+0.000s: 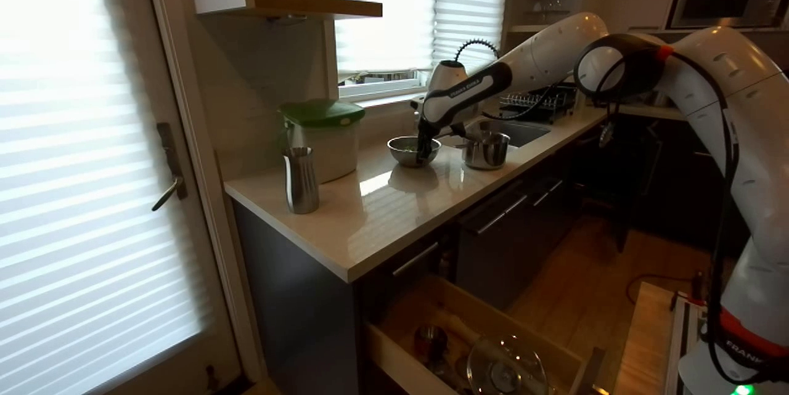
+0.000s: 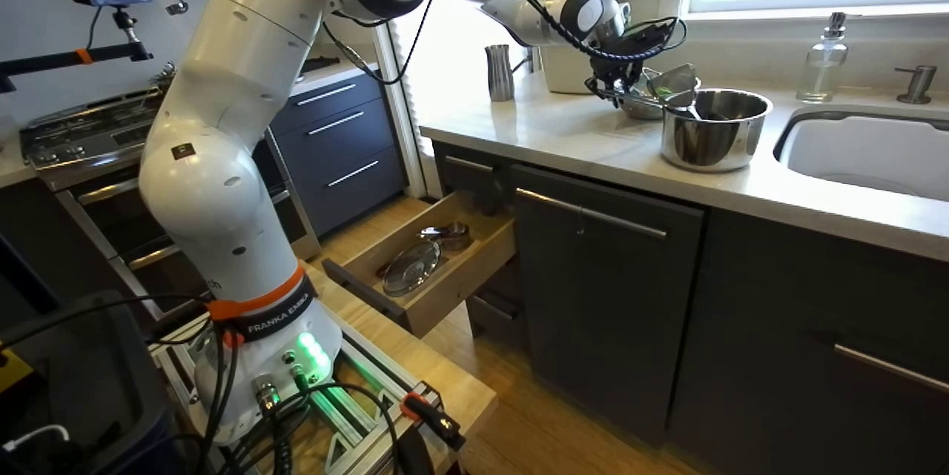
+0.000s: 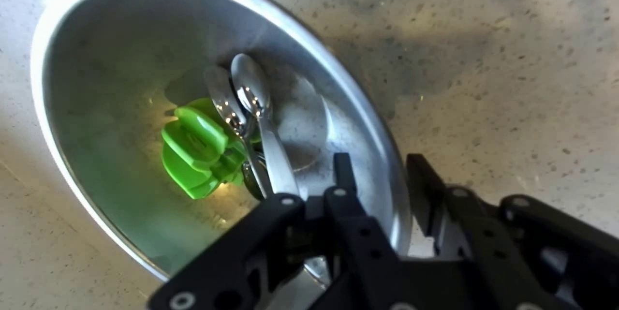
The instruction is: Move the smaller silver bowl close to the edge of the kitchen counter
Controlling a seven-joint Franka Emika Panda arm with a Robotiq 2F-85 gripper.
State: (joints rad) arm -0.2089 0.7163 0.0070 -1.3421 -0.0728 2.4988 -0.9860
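Observation:
The smaller silver bowl point(image 1: 402, 152) stands upright on the pale kitchen counter point(image 1: 376, 216), back from its front edge. It shows partly behind the gripper in an exterior view point(image 2: 642, 109). In the wrist view the bowl point(image 3: 111, 53) fills the left half, with a green plastic piece point(image 3: 196, 148) and metal spoons point(image 3: 251, 92) inside. My gripper point(image 3: 379, 157) is open and straddles the bowl's rim, one finger inside and one outside. There is a gap between the inner finger and the wall; whether the outer finger touches cannot be told. The gripper point(image 1: 425, 151) points down at the bowl.
A steel pot point(image 2: 715, 138) stands close beside the bowl, near the counter's front edge. A metal cylinder cup point(image 1: 302, 182) and a green-lidded container point(image 1: 333, 145) stand nearer the counter's end. An open drawer point(image 2: 474, 278) juts out below. The sink point(image 2: 860, 153) lies beyond the pot.

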